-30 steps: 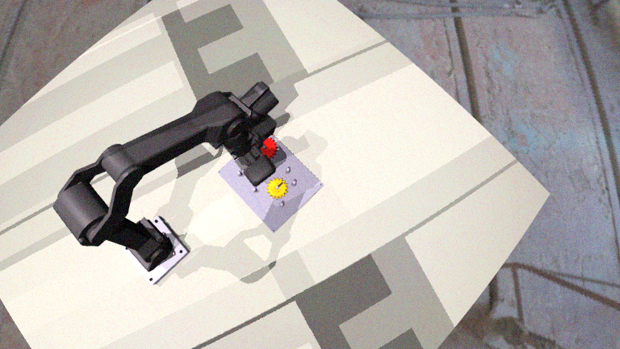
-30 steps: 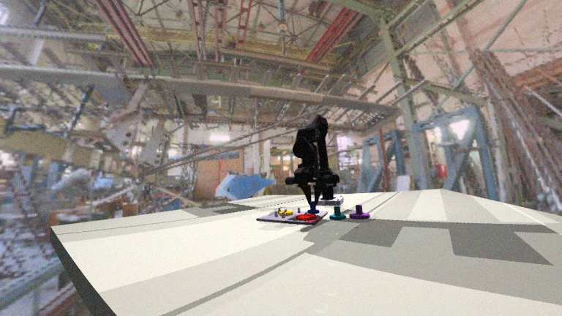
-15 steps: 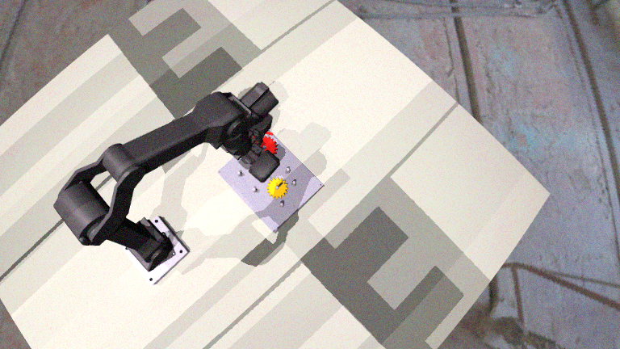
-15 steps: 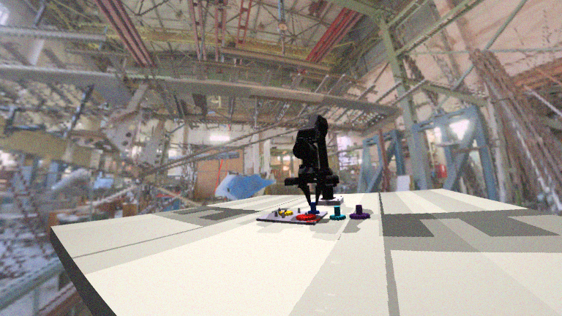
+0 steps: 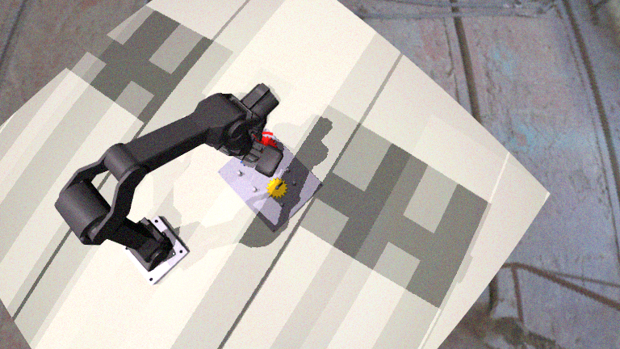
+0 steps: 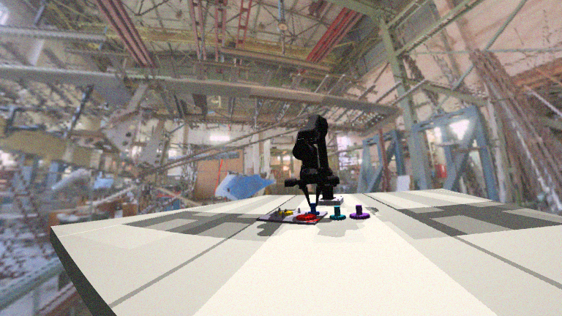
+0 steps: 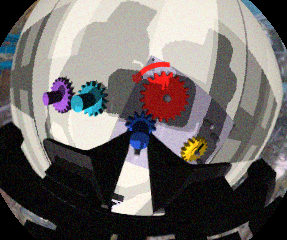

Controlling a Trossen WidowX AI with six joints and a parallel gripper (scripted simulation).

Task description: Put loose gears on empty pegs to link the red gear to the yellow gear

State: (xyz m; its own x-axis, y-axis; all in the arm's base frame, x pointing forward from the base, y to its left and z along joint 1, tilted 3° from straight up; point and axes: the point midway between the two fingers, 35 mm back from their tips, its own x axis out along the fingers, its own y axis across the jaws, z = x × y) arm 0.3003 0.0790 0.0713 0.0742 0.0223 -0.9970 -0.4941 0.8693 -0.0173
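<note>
Your hand (image 6: 312,204) (image 7: 139,136) is gripping the blue gear (image 6: 313,209) (image 7: 141,122) by its stem, so the gear sits between and just beyond your fingertips. You have it over the grey board (image 5: 237,180) (image 6: 273,216) (image 7: 219,114), right beside the red gear (image 5: 267,140) (image 6: 306,216) (image 7: 164,97). The stem points up toward your hand, its long axis roughly upright, the toothed disc lying about level at the lower end. The yellow gear (image 5: 279,187) (image 6: 285,213) (image 7: 194,149) is on its peg, farther across the board. From above, your arm hides most of the blue gear; you cannot tell whether it sits flat or whether its teeth mesh with the red ones.
</note>
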